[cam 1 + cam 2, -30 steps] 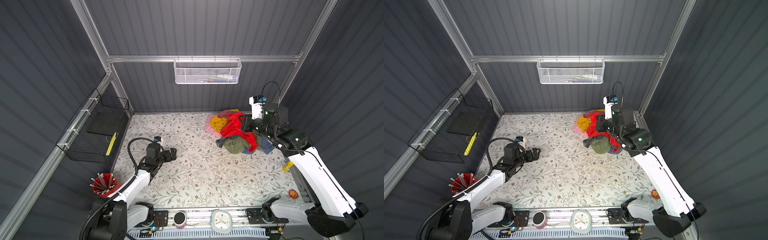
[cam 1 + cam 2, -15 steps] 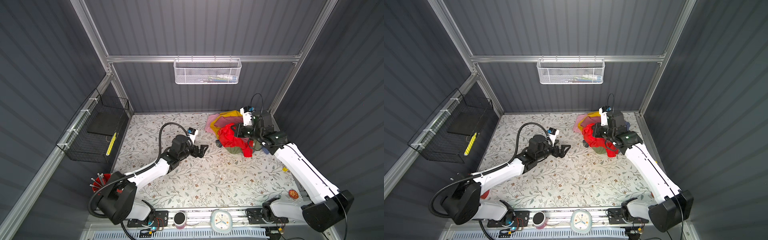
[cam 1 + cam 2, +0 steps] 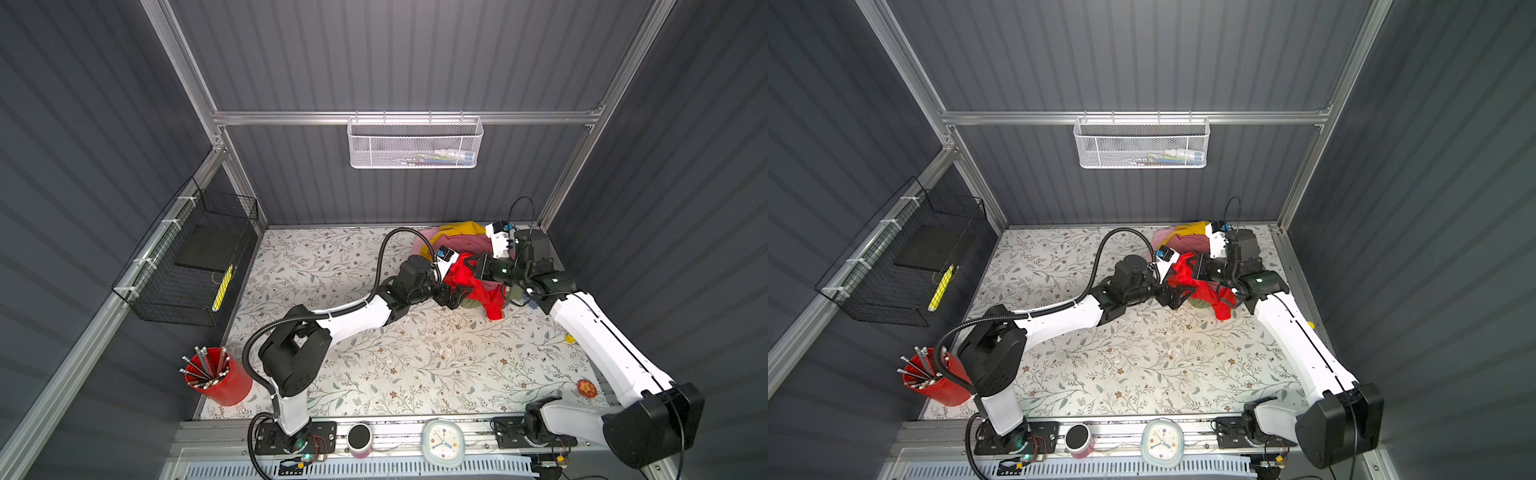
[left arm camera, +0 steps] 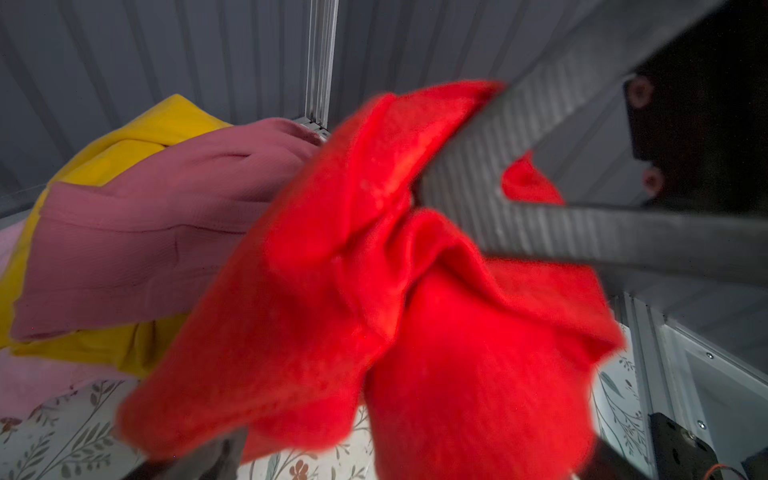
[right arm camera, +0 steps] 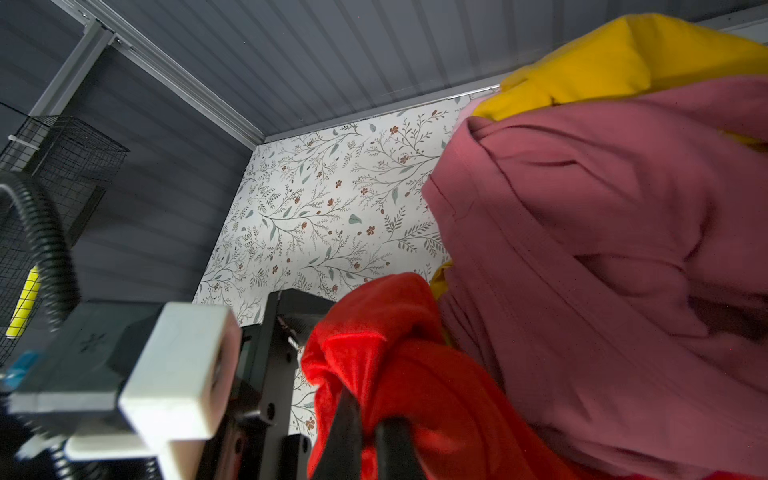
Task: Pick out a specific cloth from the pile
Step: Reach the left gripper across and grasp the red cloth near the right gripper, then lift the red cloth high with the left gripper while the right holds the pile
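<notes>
The red cloth [image 3: 460, 275] hangs at the edge of the pile [image 3: 461, 241], right of the middle in both top views.
The right claw [image 3: 470, 268] is closed on a fold of it; the left claw [image 3: 456, 297] stands wide open just beside it, holding nothing. The cloth looks light, soft and limp, so a bunched fold seems the best place to grip. The flowered table [image 3: 415, 357] is flat, between dark ribbed walls.

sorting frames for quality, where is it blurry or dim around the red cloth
Left wrist view: red cloth fills the frame, soft, edges smeared. Right wrist view: white camera mount close up is blurred, dusty pink cloth sharp. Both top views: evenly lit, fairly crisp.
</notes>
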Action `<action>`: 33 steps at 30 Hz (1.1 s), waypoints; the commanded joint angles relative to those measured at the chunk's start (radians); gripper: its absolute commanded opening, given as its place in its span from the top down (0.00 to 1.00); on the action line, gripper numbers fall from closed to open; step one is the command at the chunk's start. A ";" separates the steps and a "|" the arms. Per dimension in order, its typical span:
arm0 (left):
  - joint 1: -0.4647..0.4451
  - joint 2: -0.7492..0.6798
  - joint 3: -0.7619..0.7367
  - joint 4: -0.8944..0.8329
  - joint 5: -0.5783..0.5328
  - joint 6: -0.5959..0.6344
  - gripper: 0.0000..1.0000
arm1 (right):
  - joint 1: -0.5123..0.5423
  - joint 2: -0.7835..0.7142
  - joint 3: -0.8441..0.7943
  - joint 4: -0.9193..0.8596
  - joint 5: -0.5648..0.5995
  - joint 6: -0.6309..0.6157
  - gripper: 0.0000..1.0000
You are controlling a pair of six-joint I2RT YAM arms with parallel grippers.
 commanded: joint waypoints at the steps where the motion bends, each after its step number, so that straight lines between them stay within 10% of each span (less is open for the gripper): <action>1: 0.003 0.025 0.047 0.036 0.008 -0.002 0.03 | -0.025 -0.012 -0.020 0.041 -0.056 -0.002 1.00; 15: 0.003 0.076 0.104 0.056 0.017 -0.048 1.00 | -0.080 -0.028 -0.114 0.096 -0.118 0.026 0.90; 24: 0.002 -0.053 -0.002 0.054 -0.031 -0.083 1.00 | -0.136 -0.104 -0.201 0.121 -0.036 0.023 0.23; 33: 0.001 -0.173 -0.057 -0.017 -0.079 -0.117 1.00 | -0.218 -0.110 -0.291 0.191 -0.029 0.057 0.21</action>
